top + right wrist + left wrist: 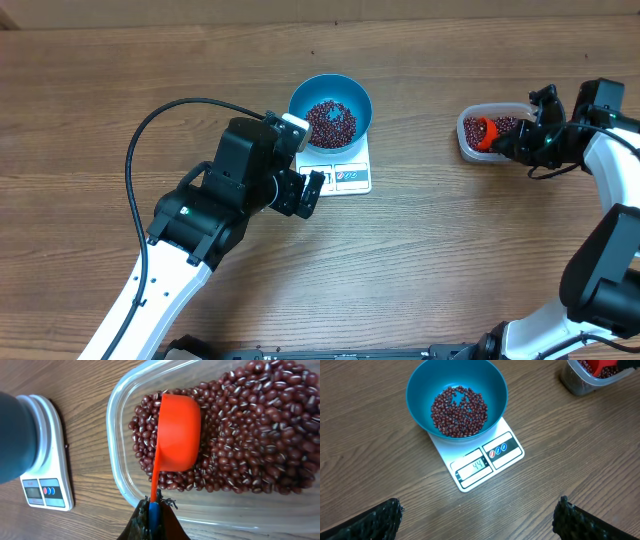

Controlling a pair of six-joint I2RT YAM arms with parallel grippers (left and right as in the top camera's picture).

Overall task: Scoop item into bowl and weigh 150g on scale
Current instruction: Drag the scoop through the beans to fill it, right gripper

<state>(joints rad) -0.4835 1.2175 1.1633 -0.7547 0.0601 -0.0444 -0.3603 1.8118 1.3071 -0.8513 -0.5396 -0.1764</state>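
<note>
— Blue bowl (420,390): smooth, round and deep. We see it sitting on the scale (507,452), covering the back of the platform.
— Contents?
— Beans (459,410). Small oval maroon grains, glossy, in a loose shallow layer across the bottom. The walls above them are bare.
— Scale?
— Flat white rectangle with rounded corners, on the wood-grain table (450,250). The front strip sticks out past the bowl. Its display window reads 44, and next to it is a panel with three small round marks, red and blue.
— Left gripper (477,522)?
— Spread wide, nothing between the jaws. The fingers (375,520) are black with a pimpled rubber texture, one at each lower corner of our left wrist view. They're not touching the scale. From overhead we place the gripper at the scale's display corner.
— Right side?
— Right gripper (154,512) is pressed together, pinching the thin flat handle of the scoop (179,430). The scoop is orange-red plastic with a matte, rounded cup. Its domed back faces the wrist camera, so we cannot see the mouth. The cup lies on the beans in the tub (116,435).
— Tub?
— Clear plastic, rounded-rectangular, with a thin wall and a rolled rim. It sits on the table well apart from the scale, on the right. More of the same maroon grains cover most of its floor, and up close many show a pale stripe.
</note>
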